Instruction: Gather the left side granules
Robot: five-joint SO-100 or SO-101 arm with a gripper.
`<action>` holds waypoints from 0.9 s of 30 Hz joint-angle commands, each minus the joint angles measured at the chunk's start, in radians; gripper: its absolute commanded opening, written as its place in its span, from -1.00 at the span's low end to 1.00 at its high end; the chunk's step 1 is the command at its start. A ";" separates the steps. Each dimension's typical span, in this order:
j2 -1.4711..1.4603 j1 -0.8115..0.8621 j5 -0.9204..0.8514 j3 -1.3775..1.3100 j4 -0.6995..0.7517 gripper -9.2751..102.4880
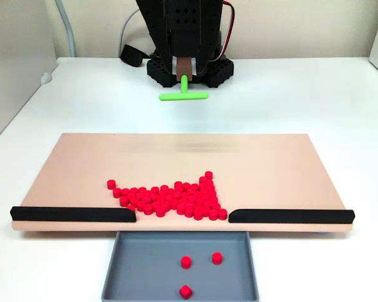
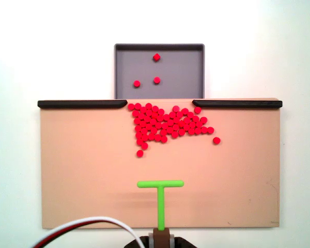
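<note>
A heap of red granules (image 1: 176,198) lies on the tan board (image 1: 271,163), packed against the gap between two black rails. In a fixed view the granules (image 2: 168,124) spread from the gap toward the right, with one stray pellet (image 2: 216,140) apart from the heap. Three more pellets lie in the grey tray (image 1: 123,277) beyond the gap. My gripper (image 1: 184,75) is shut on the stem of the green T-shaped tool (image 1: 184,95). From above, the gripper (image 2: 160,235) holds the T-shaped tool (image 2: 160,184) over the board's near part, crossbar toward the heap and well short of it.
Black rails (image 1: 72,214) (image 1: 290,216) line the board's tray-side edge on either side of the gap. The arm's black base (image 1: 189,66) stands behind the board. Red and white cables (image 2: 88,225) run near the base. White table surrounds the board.
</note>
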 commanded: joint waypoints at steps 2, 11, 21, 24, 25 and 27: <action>0.006 0.002 0.011 -0.021 -0.005 -0.84; 0.006 0.015 -0.006 -0.021 -0.009 -0.84; 0.003 0.020 0.020 -0.023 -0.009 -0.84; 0.003 0.021 0.012 -0.023 -0.009 -0.84; 0.003 0.018 0.014 -0.023 -0.009 -0.84; 0.005 0.011 0.023 -0.023 -0.009 -0.84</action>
